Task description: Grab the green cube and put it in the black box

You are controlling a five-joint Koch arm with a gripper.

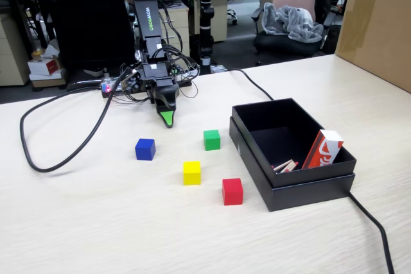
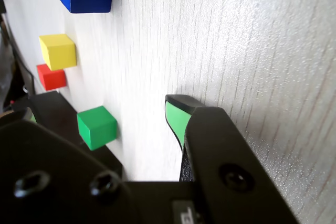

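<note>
The green cube [image 1: 212, 139] sits on the pale wooden table, just left of the black box [image 1: 257, 158]. My gripper [image 1: 167, 119] points down at the table to the cube's back left, well apart from it. In the wrist view the green cube [image 2: 96, 127] shows between my two jaws, with the black box [image 2: 50, 107] behind it. The gripper [image 2: 102, 114] is open and empty; its green-padded finger [image 2: 176, 121] is at the right, and the other jaw fills the lower left.
A blue cube [image 1: 145, 149], a yellow cube [image 1: 191, 172] and a red cube [image 1: 232, 191] lie near the green one. The box holds a red-and-white packet [image 1: 323, 149] and small sticks [image 1: 284, 166]. A cable [image 1: 58, 139] loops at the left. A brown carton [image 1: 379, 24] stands at the back right.
</note>
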